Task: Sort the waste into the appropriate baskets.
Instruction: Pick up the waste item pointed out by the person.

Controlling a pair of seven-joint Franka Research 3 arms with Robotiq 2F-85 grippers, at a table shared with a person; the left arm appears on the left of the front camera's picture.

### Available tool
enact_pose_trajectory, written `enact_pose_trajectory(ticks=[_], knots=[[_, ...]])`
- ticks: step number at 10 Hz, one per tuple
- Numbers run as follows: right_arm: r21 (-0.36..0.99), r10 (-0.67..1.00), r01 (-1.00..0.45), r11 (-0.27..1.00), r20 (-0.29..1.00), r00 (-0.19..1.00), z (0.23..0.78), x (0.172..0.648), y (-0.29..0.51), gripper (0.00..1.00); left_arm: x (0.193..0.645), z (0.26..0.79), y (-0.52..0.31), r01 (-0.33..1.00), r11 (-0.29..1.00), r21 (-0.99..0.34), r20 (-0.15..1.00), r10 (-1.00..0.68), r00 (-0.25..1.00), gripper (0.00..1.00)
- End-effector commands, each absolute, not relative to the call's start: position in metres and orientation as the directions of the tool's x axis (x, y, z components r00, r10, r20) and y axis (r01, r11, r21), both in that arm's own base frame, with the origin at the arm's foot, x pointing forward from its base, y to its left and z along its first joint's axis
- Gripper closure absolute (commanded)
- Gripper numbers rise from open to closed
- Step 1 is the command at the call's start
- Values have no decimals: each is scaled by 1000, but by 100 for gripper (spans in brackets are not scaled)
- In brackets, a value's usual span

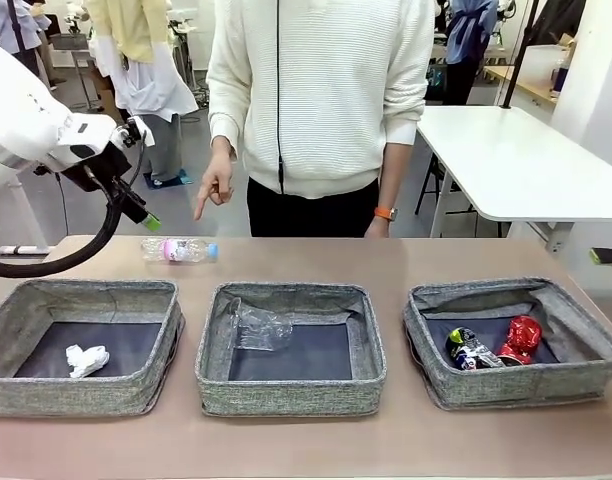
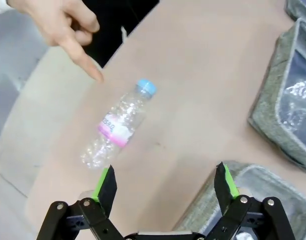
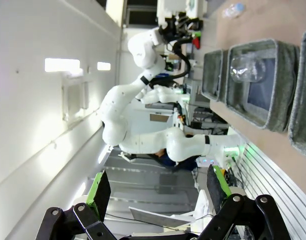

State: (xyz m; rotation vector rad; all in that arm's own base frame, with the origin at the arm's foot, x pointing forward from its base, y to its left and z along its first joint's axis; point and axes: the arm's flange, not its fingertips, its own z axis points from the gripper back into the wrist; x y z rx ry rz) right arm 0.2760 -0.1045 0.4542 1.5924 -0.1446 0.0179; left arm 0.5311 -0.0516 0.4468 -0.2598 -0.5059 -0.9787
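Note:
A clear bottle (image 1: 179, 249) with a pink label and blue cap lies on the table behind the left basket (image 1: 86, 291). My left gripper (image 1: 138, 208) hovers open just above and left of it. In the left wrist view the bottle (image 2: 118, 127) lies ahead of the spread fingers (image 2: 106, 182), with nothing between them. A person's hand (image 1: 214, 188) points down at the bottle. A white paper wad (image 1: 86, 360) lies in the left basket and crumpled clear plastic (image 1: 258, 327) in the middle basket (image 1: 286, 292). The right basket (image 1: 506, 290) holds a dark can (image 1: 471, 348) and a red can (image 1: 523, 338). My right gripper (image 3: 160, 192) is open and empty.
The person (image 1: 321, 100) stands at the far edge of the table, the pointing hand (image 2: 63, 30) close to the bottle. The three baskets fill the near half of the table. A white table (image 1: 526, 160) stands at the back right.

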Motion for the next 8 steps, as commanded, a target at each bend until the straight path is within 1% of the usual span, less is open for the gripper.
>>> enact_pose_trajectory(ticks=[1,2,3,4,6,7,8], knots=[[996,-83,-84,-37,81,993,461,276,-106,0,538,457,-48,831,554,-47,520,-697,495,0],[996,-83,-84,-37,81,993,461,276,-106,0,531,447,-52,842,540,15,519,-724,455,0],[996,-83,-84,-37,81,993,461,276,-106,0,531,431,-42,899,437,-36,478,-782,400,0],[996,-83,-84,-37,81,993,461,276,-106,0,543,432,-44,936,351,16,367,-873,321,0],[996,-83,-84,-37,81,993,461,276,-106,0,577,427,-59,992,99,81,165,-983,85,0],[996,-83,-84,-37,81,993,461,276,-106,0,593,418,-74,994,50,94,107,-993,40,0],[996,-83,-84,-37,81,993,461,276,-106,0,606,408,-84,985,29,168,81,-997,15,0]])
